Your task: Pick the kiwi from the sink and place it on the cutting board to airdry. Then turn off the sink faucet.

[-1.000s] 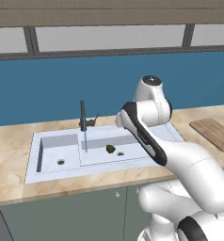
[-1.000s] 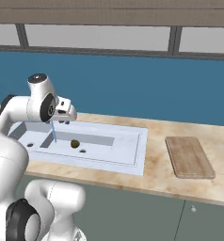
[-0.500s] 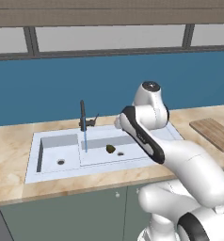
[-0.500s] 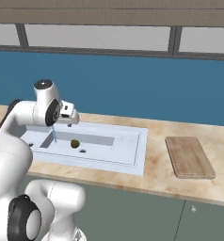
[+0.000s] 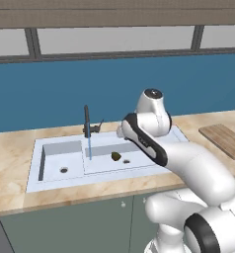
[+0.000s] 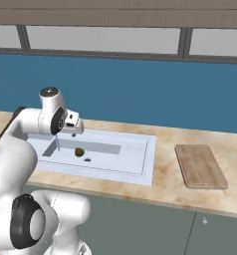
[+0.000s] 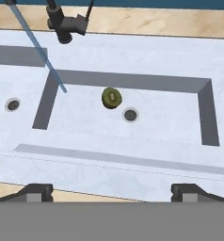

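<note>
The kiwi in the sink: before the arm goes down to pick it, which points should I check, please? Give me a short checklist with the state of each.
1. Gripper open, nothing between its fingertips: ok.
2. Kiwi lies free on the floor of the wider basin, beside the drain hole: ok.
3. Kiwi roughly centred between the fingertips in the hand view: ok.
4. Gripper already low enough to close: not ok, it is well above the sink.
5. Water stream falls left of the kiwi, apart from it: ok.
6. Cutting board bare, ready for the kiwi: ok.
</note>
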Robot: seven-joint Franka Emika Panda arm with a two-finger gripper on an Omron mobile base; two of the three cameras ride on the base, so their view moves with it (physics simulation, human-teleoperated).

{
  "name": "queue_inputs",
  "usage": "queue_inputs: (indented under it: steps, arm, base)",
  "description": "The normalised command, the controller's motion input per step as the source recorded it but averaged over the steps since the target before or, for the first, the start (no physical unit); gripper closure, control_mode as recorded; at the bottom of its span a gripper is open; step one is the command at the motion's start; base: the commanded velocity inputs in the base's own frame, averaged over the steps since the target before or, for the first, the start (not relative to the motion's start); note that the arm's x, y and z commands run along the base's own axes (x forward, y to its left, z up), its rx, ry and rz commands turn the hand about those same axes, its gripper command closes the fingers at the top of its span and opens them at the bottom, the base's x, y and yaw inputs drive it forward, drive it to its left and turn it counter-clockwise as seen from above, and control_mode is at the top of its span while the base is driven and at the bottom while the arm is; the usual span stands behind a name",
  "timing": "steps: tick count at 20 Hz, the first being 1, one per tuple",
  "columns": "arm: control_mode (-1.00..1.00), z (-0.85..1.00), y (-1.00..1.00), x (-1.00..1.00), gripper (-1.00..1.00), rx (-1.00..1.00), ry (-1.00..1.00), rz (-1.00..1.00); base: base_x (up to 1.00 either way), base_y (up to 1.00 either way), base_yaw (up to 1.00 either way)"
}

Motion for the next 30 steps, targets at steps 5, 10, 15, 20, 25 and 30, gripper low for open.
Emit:
queue_inputs:
  steps: [5,10,15,20,25,30]
  arm:
    - [-1.00,-0.31,0.13,0.11,-1.00,0.00,0.00,0.00]
    - [-1.00,-0.22,0.02,0.09,-1.00,0.00,0.00,0.00]
    - [-1.00,-0.19,0.00,0.12,-1.00,0.00,0.00,0.00]
    - [-1.00,-0.20,0.00,0.08,-1.00,0.00,0.00,0.00]
    - [-1.00,-0.10,0.01,0.06,-1.00,0.00,0.00,0.00]
    - [-1.00,-0.11,0.07,0.13,-1.00,0.00,0.00,0.00]
  base:
    - [0.00,0.00,0.00]
    - [0.00,0.00,0.00]
    - [0.00,0.00,0.00]
    - [0.00,0.00,0.00]
    - [0.00,0.00,0.00]
    - [0.00,0.00,0.00]
